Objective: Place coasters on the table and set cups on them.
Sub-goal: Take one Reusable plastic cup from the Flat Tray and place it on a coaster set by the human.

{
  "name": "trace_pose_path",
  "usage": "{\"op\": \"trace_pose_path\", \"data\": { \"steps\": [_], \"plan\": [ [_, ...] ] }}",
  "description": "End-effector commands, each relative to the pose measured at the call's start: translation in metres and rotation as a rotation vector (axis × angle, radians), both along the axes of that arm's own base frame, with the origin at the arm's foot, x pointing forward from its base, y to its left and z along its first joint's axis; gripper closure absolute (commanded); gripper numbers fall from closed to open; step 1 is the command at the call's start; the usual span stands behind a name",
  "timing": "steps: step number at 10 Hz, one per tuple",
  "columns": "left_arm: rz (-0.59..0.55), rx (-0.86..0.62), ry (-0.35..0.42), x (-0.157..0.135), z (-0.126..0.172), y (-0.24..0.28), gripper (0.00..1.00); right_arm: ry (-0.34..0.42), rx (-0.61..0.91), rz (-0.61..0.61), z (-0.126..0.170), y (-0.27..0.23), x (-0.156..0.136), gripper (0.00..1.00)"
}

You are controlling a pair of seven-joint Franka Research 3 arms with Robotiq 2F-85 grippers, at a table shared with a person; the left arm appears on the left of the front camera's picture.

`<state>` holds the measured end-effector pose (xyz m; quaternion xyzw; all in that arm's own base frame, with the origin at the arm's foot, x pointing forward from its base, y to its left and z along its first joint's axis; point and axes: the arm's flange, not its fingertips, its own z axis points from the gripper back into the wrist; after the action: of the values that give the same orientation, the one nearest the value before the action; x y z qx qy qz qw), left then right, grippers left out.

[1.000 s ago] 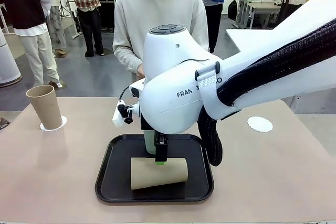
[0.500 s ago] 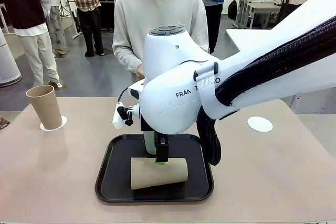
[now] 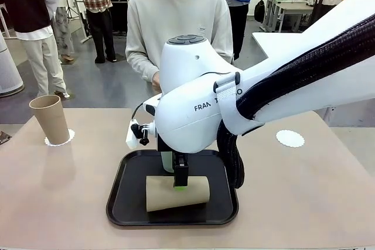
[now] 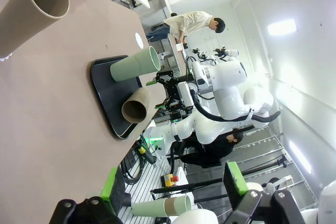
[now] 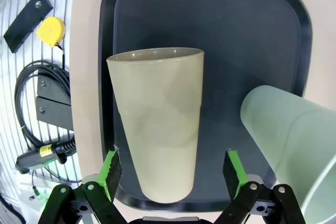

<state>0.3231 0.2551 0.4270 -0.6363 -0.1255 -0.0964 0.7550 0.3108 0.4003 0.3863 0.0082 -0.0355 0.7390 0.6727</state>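
Your tan table (image 3: 53, 203) carries a black tray (image 3: 117, 206) near its front middle, and the right arm (image 3: 193, 109) bends down over it. On the tray a tan cup (image 3: 170, 194) lies on its side, with the mint cup (image 5: 283, 124) standing just beside it. A second tan cup (image 3: 51, 120) stands on a coaster (image 3: 69, 137) at the left, and a bare coaster (image 3: 290, 139) lies at the right. Your right gripper (image 5: 172, 169) hovers above the lying cup, jaws spread and pads clear of it. Your left gripper (image 4: 170, 182) is spread on nothing.
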Motion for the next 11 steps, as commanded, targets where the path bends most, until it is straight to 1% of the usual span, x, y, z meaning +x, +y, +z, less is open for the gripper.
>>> {"op": "trace_pose_path", "data": {
  "steps": [1, 3, 8, 11],
  "plan": [
    [0.0, -0.007, -0.005, -0.002, 0.002, 0.001, 0.0, 0.029, 0.038, 0.023, -0.014, -0.005, -0.004, 0.0],
    [0.0, -0.007, -0.005, -0.002, 0.002, 0.001, 0.0, 0.046, 0.026, 0.016, -0.022, -0.005, -0.004, 0.0],
    [0.0, -0.007, -0.005, -0.002, 0.002, 0.001, 0.0, 0.087, 0.007, 0.041, -0.043, 0.001, -0.001, 0.0],
    [0.0, -0.007, -0.005, -0.002, 0.002, 0.001, 0.0, 0.089, -0.001, 0.045, -0.044, 0.001, -0.001, 0.0]
  ]
}}
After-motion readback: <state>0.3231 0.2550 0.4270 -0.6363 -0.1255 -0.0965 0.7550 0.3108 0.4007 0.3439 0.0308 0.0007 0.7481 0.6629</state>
